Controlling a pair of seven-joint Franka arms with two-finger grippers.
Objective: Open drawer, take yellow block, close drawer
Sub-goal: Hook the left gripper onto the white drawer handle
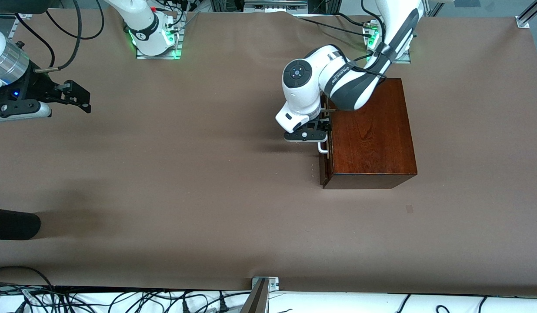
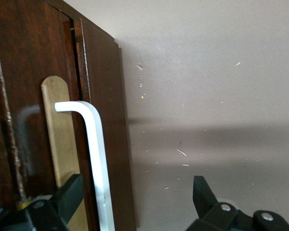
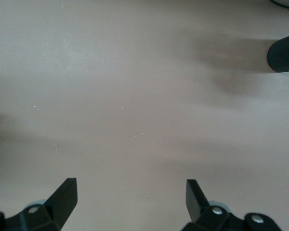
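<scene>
Drawer: we see the drawer shut or nearly shut in the side of a glossy dark reddish-brown wooden box at the left arm's end of the table.
Handle: a thin white bar handle stands off the drawer front; it looks rigid and smooth, the natural place to take hold.
Left gripper: the left gripper is at the drawer front, fingers apart, straddling the bar, not yet closed on it.
Right gripper: the right gripper waits over bare table at the right arm's end, fingers apart, holding nothing.
Yellow block: not visible; we judge it lies inside the drawer.
Handling: we expect a stiff wooden tray that slides straight; the box may shift if pulled hard.
</scene>
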